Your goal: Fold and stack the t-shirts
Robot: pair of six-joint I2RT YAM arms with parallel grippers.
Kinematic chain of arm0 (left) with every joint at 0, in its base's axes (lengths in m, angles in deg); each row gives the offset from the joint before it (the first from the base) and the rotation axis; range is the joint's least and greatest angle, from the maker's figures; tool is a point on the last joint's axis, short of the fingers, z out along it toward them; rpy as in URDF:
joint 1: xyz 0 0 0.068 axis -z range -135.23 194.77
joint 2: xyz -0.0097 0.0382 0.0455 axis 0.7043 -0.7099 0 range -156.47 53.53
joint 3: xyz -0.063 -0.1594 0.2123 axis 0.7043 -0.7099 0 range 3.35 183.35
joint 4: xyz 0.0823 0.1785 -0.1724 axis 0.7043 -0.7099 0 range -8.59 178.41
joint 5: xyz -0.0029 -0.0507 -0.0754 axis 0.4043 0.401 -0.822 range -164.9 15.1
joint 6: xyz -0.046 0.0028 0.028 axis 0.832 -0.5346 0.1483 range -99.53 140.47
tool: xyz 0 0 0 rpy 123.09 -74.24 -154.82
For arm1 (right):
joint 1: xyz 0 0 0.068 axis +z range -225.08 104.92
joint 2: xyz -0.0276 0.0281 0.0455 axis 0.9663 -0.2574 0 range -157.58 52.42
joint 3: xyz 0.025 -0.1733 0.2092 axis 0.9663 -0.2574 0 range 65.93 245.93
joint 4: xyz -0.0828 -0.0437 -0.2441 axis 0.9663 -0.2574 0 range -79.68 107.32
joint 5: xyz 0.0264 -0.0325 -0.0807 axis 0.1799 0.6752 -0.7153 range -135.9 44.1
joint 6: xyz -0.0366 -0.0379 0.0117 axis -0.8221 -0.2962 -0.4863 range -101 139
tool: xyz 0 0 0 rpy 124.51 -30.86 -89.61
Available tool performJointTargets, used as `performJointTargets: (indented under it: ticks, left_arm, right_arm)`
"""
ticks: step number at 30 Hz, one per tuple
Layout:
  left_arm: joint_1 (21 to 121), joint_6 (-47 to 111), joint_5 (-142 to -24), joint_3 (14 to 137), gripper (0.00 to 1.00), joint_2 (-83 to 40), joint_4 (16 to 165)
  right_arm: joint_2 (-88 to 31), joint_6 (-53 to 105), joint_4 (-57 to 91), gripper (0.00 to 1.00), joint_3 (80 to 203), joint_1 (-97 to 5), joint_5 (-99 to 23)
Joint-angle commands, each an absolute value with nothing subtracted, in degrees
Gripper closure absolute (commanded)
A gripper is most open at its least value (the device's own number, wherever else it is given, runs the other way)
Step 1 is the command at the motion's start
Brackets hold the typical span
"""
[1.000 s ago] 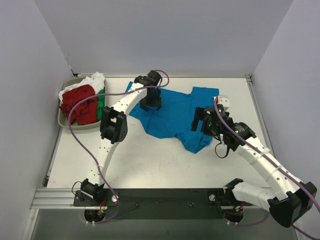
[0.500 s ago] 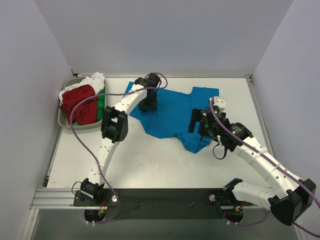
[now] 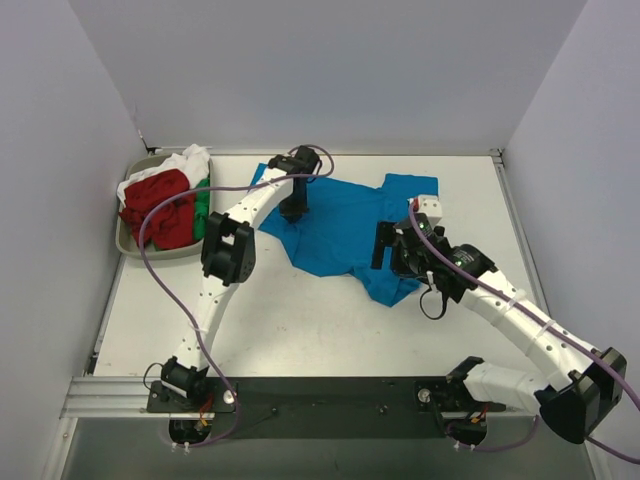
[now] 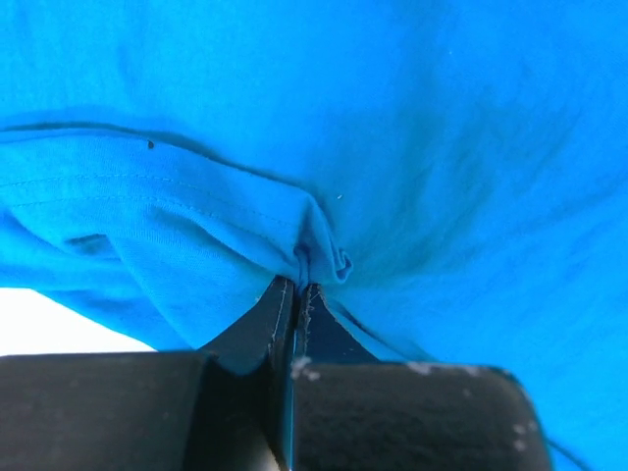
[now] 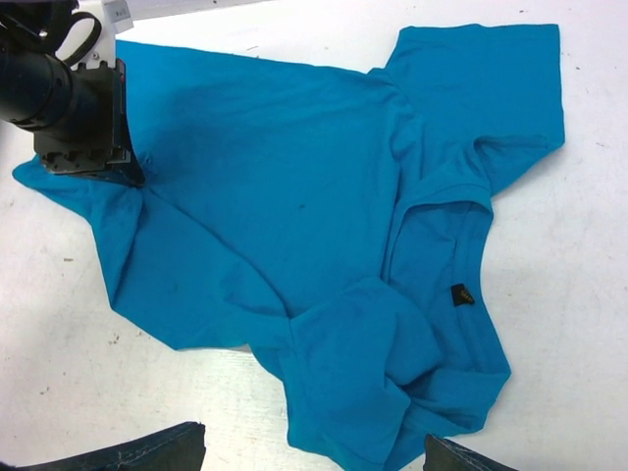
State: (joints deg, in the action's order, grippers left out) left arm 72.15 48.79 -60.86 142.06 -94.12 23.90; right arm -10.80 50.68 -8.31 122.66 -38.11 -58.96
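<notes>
Across the middle of the counter (image 3: 300,320), toward its far side, the blue t-shirt (image 3: 345,225) lies spread but untidy. Its long axis runs roughly from 9 o'clock to 3 o'clock in the overhead view. The collar with its small black tag (image 5: 461,294) sits at the 3 o'clock end, one sleeve lies flat toward 1 o'clock, and the other is bunched in a lump at about 5 o'clock. The left hand (image 3: 293,210) is down on the shirt's 10 o'clock part, near the hem end. Its fingers are pressed together, and the left wrist view shows a small ridge of blue cloth pinched between their tips. The right hand (image 3: 385,245) hangs over the shirt's 4 o'clock part with its fingers spread and nothing between them. The crumpled sleeve is just below it and the collar is a little toward 3 o'clock. So each arm has its own end of the garment: the left one owns the hem side, and the right one is much the nearer to the collar and the bunched sleeve. I judge that the coming move turns on this split, since pulling the pinched cloth toward 9 o'clock would stretch the shirt along its length only if the 3 o'clock end is held or weighted. Well apart at 9 o'clock, the grey tray (image 3: 125,240) holds the red t-shirt (image 3: 160,205), the green t-shirt (image 3: 203,205) and the white t-shirt (image 3: 185,160) in a heap, not yet folded.
</notes>
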Motion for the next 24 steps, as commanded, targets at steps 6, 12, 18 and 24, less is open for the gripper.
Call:
performJointTargets:
  ticks: [6,12,18,24]
  left_arm:
    - [72.19,52.72,-59.43,121.45,1.00,-73.59,29.15]
    - [72.19,55.54,-59.08,96.36,1.00,-52.05,38.04]
    - [72.45,60.01,-58.20,76.85,1.00,-37.54,40.24]
    - [72.46,64.15,-57.23,63.74,0.62,-25.86,42.36]
  right_arm:
    - [-13.23,50.64,-8.78,0.08,124.02,-34.57,-61.98]
    - [-14.81,50.64,-8.79,0.08,123.94,-32.55,-62.60]
    - [-16.21,50.29,-8.78,0.08,123.85,-30.44,-63.30]
    - [-16.66,50.03,-8.87,0.08,123.85,-28.94,-63.83]
